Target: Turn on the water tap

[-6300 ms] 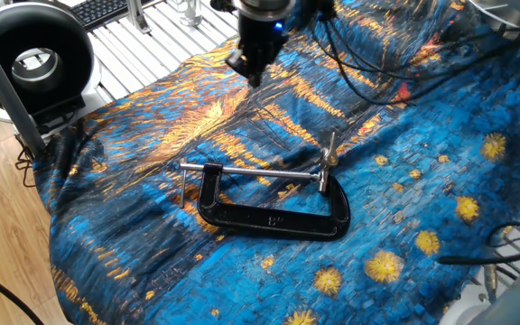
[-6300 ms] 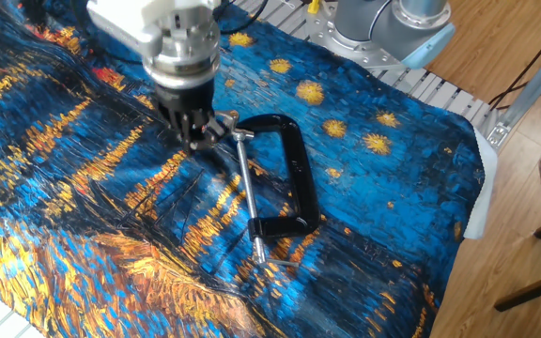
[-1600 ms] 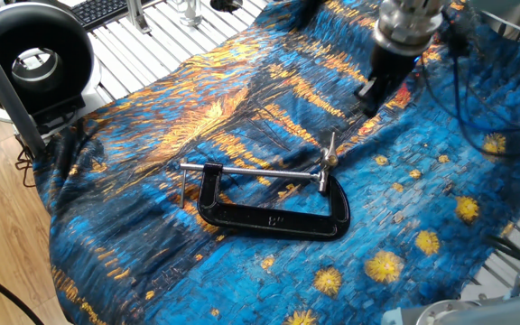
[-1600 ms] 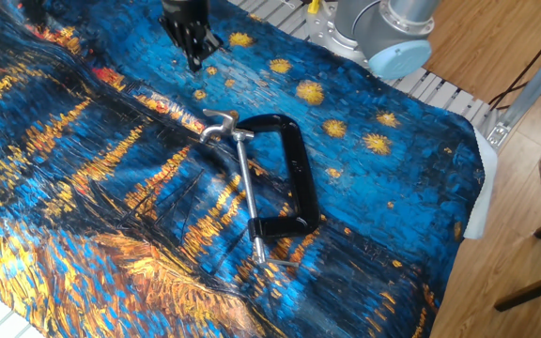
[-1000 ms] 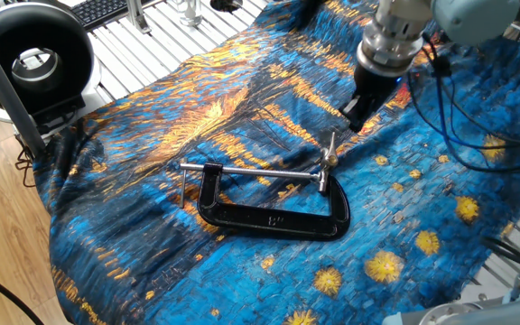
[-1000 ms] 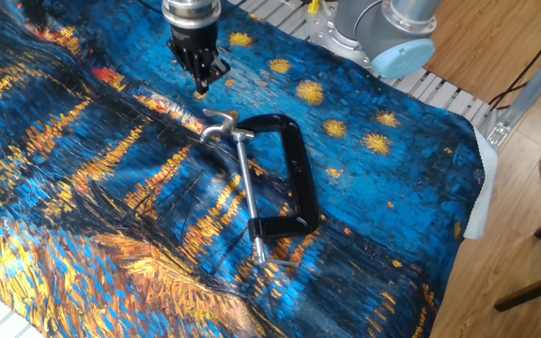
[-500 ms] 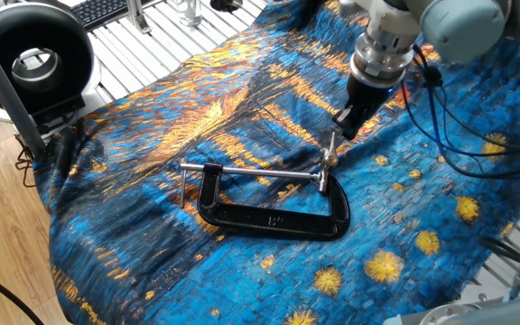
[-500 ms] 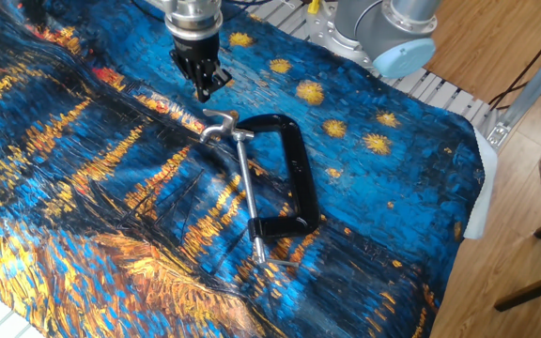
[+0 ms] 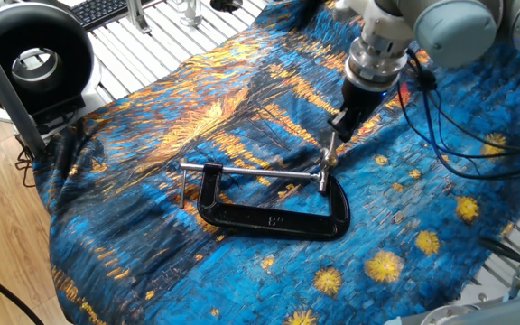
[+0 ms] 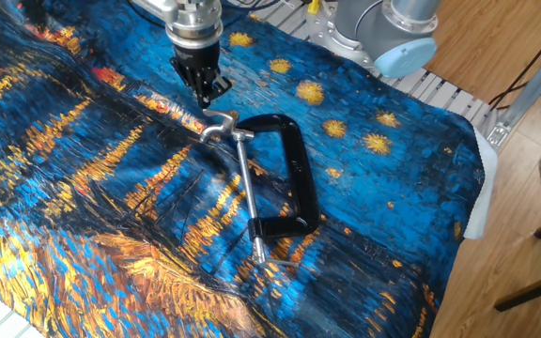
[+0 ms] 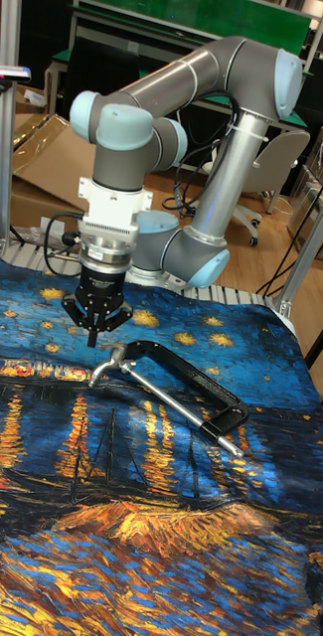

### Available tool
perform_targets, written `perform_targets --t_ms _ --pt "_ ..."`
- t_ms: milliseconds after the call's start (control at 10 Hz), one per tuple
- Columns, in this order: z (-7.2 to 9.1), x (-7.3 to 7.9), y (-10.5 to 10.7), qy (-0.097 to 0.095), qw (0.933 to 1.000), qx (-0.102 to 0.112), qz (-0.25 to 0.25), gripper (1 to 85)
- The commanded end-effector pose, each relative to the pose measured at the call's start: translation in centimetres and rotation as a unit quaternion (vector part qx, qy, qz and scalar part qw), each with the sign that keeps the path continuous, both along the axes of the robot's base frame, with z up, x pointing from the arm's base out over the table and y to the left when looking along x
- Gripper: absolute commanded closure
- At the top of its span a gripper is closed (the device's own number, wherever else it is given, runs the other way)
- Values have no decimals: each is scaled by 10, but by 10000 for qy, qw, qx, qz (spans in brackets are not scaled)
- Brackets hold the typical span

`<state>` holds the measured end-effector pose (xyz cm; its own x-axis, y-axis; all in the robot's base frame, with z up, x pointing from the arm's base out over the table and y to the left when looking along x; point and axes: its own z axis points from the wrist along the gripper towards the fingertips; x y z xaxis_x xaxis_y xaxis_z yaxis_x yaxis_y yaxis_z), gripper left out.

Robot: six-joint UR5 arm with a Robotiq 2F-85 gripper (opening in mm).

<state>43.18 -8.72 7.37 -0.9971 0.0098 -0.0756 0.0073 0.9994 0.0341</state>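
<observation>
So the black C-shaped metal clamp [image 9: 273, 217] is lying flat on the blue and orange painted-night-sky cloth [image 9: 152, 117] that covers the table, and the water tap [image 9: 329, 161], that short silver crossbar handle with the brass-coloured hub, sits at the end of the clamp's long silver screw [image 9: 251, 170]. In the other fixed view the tap [image 10: 219, 125] is at the upper end of the screw, and in the tall fixed view it's [image 11: 105, 368] on the left end, resting on the cloth. The black two-finger gripper [image 9: 340, 125] on the grey and light-blue UR5 arm [image 11: 221, 89] points straight down and hangs just above the tap, a bit off to one side, not touching it as far as I can see. Its fingers look close together with nothing between them, but honestly I can't tell for sure if it's fully closed or slightly open from these angles [image 10: 204, 89] [image 11: 94, 323].
</observation>
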Motion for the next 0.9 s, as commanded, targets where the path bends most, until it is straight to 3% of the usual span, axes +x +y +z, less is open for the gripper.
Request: perform_targets --t_ms 0,800 --pt "1 6 11 -38 9999 36 -88 847" --pt "1 19 37 -93 9996 126 -243 847"
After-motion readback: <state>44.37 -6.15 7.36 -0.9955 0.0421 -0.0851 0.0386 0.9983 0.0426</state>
